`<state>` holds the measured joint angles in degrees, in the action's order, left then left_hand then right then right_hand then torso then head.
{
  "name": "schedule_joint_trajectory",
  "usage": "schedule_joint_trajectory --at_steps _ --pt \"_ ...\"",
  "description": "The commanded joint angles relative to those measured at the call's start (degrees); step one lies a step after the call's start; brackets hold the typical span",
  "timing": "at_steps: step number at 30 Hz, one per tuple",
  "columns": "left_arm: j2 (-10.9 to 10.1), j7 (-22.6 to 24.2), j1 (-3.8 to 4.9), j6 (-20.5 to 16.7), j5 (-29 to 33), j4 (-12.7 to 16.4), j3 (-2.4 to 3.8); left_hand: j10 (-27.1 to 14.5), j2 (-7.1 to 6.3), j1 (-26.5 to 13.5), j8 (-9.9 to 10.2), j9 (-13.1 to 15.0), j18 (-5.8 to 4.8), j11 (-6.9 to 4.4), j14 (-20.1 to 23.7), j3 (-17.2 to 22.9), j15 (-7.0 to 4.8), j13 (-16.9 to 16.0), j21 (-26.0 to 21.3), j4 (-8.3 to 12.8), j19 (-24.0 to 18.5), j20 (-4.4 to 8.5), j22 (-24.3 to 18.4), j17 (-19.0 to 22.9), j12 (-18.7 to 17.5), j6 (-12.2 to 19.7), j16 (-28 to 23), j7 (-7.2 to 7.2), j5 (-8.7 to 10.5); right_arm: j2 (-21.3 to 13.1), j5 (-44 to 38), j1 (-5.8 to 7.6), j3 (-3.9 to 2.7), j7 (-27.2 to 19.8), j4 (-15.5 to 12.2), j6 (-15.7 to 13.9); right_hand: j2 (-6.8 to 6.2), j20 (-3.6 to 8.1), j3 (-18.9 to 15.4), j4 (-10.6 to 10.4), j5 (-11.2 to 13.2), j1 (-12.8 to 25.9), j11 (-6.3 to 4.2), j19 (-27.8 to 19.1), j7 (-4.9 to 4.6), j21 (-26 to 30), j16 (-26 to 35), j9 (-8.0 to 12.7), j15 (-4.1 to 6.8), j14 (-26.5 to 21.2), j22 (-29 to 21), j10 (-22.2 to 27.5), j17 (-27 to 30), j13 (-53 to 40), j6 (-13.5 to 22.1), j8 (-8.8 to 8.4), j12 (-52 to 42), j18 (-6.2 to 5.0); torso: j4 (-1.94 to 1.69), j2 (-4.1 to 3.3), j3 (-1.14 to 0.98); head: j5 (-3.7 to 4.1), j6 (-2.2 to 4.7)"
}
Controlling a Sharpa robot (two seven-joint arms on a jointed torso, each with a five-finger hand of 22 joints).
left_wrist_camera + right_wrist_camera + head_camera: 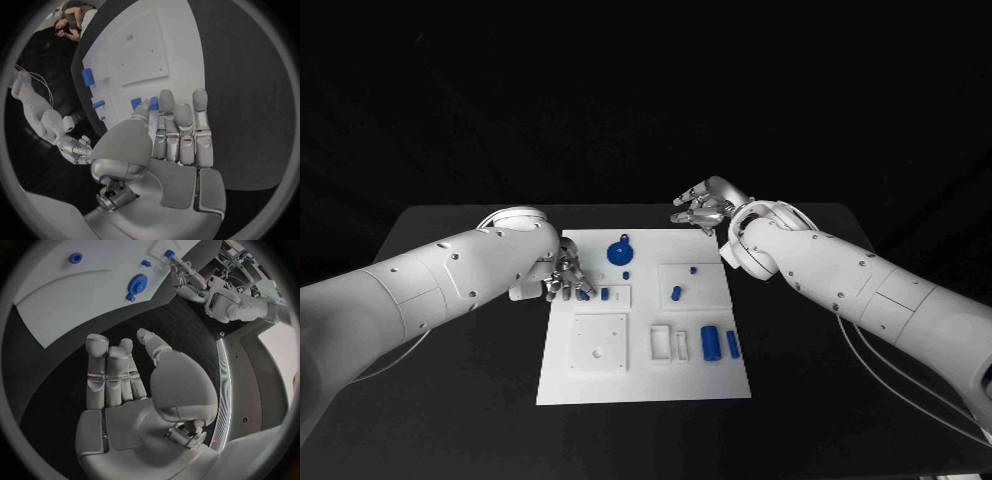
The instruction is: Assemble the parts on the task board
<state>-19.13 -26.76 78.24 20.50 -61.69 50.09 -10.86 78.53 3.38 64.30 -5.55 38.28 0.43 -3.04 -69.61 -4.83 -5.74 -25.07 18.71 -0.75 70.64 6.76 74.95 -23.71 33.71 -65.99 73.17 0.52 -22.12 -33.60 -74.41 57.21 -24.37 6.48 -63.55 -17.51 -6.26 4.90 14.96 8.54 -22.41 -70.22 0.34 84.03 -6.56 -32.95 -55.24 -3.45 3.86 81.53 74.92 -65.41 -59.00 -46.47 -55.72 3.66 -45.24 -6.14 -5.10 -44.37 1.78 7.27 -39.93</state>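
Your left arm is reaching in low from the left, with the left hand pointing fingers-down near the middle. From the wrist cam, that hand's fingers are lying straight and close together, thumb tucked alongside, with a small blue piece between thumb and index finger. Your right arm is stretching further back, and the right hand is hanging out at the far end, fingers loosely curled. In its own wrist view the fingers are sitting side by side, fairly straight, thumb sticking out apart, holding nothing.
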Motion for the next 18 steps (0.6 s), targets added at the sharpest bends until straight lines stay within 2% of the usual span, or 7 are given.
schedule_joint_trajectory --at_steps 1,18 --pt "-0.11 -0.95 -0.3 0.26 -0.77 0.02 -0.16 0.36 -0.34 -0.13 -0.08 -0.11 -0.23 0.05 -0.42 -0.21 0.02 -0.07 -0.34 -0.04 0.3 0.04 1.1 0.07 0.08 0.15 0.0 0.34 0.26 0.03 -0.49 -0.03 -0.02 -0.23 -0.03 0.71 -0.18 0.16 0.2 0.04 -0.25 0.47 -0.32 2.78 -0.15 0.07 0.27 -0.02 0.14 0.05 2.37 0.25 0.09 0.01 0.04 -0.21 0.11 -0.46 -0.01 0.02 -0.01 0.04 -0.02" --pt "-0.38 -1.31 -0.26 0.17 -0.81 0.32 -0.12 0.45 -0.72 -0.58 -0.22 0.13 -0.21 0.06 -0.5 -0.6 0.01 -0.12 -0.34 -0.63 0.38 0.05 1.1 0.07 0.13 0.19 0.06 0.36 0.48 -0.03 -0.5 -0.03 -0.02 -0.23 -0.03 0.66 -0.16 0.15 0.07 0.04 -0.21 0.41 -0.3 2.8 -0.18 0.13 0.23 0.0 0.13 0.07 2.35 0.23 0.07 0.06 0.4 -0.22 0.11 -0.47 0.02 0.02 -0.02 0.07 0.03"
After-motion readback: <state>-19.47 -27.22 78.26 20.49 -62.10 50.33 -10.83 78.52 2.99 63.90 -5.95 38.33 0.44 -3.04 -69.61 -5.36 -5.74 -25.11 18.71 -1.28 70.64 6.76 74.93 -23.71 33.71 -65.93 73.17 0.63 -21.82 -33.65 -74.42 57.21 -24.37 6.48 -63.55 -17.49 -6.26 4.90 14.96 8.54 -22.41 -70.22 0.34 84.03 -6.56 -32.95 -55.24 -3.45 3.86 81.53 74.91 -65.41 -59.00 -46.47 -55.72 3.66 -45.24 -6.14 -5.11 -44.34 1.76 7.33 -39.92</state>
